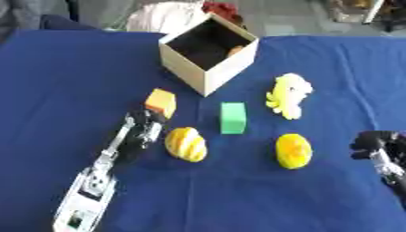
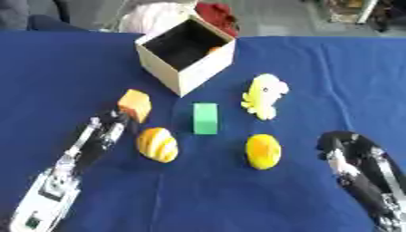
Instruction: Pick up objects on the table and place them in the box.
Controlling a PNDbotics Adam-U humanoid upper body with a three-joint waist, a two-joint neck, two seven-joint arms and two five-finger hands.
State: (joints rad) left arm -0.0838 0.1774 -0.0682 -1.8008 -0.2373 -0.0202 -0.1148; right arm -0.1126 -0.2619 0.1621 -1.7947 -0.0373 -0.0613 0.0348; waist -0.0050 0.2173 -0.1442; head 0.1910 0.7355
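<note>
Lying just beside the left robot hand [image 1: 145, 129], fingers relaxed, are an orange cube [image 1: 161, 102] and a striped yellow toy [image 1: 186, 144].

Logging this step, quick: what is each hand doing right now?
Left hand: holding nothing; open or closed cannot be told.
Right hand: holding nothing; fingers cannot be told.

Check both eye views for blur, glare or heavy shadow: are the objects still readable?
Left eye view: soft all over, box interior dark, green block and orange cube still readable by colour. Right eye view: equally soft, no glare on the blue cloth, right hand smeared, its fingers indistinct.
</note>
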